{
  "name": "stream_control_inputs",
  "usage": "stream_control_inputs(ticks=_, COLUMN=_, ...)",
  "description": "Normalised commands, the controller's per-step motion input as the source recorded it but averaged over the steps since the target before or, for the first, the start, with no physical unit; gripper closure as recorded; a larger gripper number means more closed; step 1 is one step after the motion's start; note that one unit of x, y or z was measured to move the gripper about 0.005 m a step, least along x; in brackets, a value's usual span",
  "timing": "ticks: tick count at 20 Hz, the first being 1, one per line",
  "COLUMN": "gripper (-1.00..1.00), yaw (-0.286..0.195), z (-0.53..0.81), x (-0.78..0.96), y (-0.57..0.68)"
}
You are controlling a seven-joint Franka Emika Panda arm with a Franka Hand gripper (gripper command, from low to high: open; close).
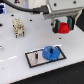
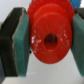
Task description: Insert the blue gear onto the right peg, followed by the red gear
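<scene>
In the exterior view the blue gear (image 1: 50, 52) sits on the right part of the grey black-bordered plate (image 1: 33, 59), on the right peg there, whose dark tip shows in the gear's centre hole. A thin dark pin (image 1: 36, 53) stands on the plate's left part. My gripper (image 1: 63, 27) hangs above and to the right of the plate, shut on the red gear (image 1: 63, 27). The wrist view fills with the red gear (image 2: 49, 35), its dark centre hole facing the camera, clamped between the two teal pads (image 2: 21, 42).
A beige block-like part (image 1: 18, 27) stands on the white table (image 1: 70, 70) at the exterior view's left. A small dark blue piece (image 1: 1, 24) lies near the left edge.
</scene>
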Motion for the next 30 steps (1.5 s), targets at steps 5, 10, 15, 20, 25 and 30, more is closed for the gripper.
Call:
stream_control_inputs(ticks=5, gripper=1.0, yaw=0.0, z=0.0, x=0.57, y=-0.2)
stream_control_inputs(ticks=10, gripper=1.0, yaw=0.0, z=-0.04, x=0.39, y=-0.18)
stream_control_inputs(ticks=15, gripper=1.0, yaw=0.0, z=-0.1, x=0.3, y=-0.19)
stream_control_inputs(ticks=20, gripper=1.0, yaw=0.0, z=-0.13, x=0.16, y=-0.15)
stream_control_inputs(ticks=25, gripper=1.0, yaw=0.0, z=-0.05, x=0.14, y=-0.08)
stream_control_inputs(ticks=30, gripper=1.0, yaw=0.0, z=0.22, x=0.07, y=-0.01)
